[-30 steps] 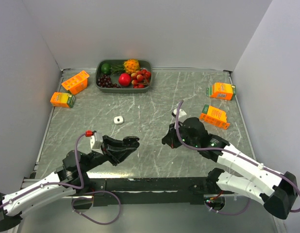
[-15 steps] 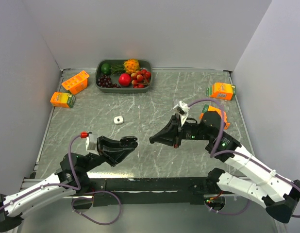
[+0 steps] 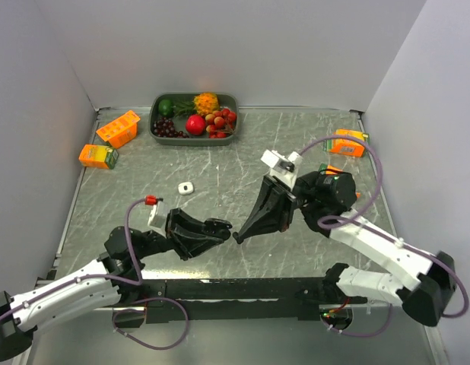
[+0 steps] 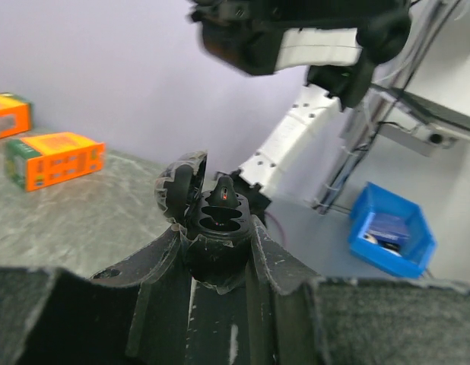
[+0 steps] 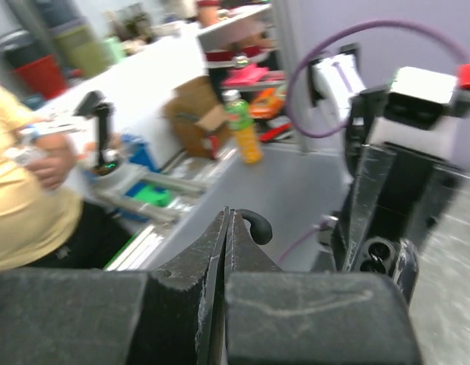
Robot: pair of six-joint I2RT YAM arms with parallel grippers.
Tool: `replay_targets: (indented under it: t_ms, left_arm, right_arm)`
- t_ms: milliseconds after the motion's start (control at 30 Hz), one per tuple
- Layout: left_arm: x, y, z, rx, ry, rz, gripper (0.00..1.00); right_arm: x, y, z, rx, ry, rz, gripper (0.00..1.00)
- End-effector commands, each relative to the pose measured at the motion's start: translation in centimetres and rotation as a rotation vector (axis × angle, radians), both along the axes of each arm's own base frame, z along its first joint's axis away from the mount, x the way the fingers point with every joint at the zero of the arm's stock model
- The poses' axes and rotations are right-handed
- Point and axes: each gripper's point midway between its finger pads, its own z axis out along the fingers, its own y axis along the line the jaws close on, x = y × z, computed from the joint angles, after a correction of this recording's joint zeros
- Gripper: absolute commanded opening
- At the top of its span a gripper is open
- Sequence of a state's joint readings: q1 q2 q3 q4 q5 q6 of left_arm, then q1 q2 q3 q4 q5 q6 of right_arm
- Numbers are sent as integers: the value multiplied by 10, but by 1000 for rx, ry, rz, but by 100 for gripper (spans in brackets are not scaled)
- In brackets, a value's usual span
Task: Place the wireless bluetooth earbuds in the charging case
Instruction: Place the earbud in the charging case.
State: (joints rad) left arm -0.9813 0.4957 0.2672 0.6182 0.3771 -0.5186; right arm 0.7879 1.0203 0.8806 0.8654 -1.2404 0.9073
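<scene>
Both grippers closed, tips nearly meeting over the near middle of the table [image 3: 220, 163].
The left gripper [image 4: 218, 255] clamps the open charging case [image 4: 217, 222], lid tipped back and two sockets exposed. The right gripper [image 5: 229, 228] has its jaws pressed together, with a black earbud [image 5: 255, 226] pinched at the tips, just beside the case. A small white block [image 3: 185, 188] lies on the table, well apart. Orange cartons [image 3: 98, 156] and a fruit tray [image 3: 154, 131] sit farther out.

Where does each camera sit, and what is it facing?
Top external: above and behind, looking down on the table; left arm, right arm show.
Left wrist: behind the left gripper, facing the charging case it holds.
Right wrist: behind the right gripper, facing the black earbud it pinches.
Both wrist views show the charging case.
</scene>
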Motion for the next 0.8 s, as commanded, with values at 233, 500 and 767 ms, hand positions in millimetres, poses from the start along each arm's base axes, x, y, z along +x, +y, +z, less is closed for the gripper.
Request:
replay_targets:
  t_ms: [233, 500, 767]
  left_arm:
    - [-35, 5, 66, -145, -136, -193, 1]
    - [-41, -3, 63, -128, -118, -272, 1]
    - [-44, -14, 67, -108, -108, -345, 1]
  right_arm:
    - [-21, -15, 16, 62, -64, 145, 0]
    - [-17, -9, 11, 77, -80, 92, 0]
    - [-18, 4, 5, 39, -114, 67, 0]
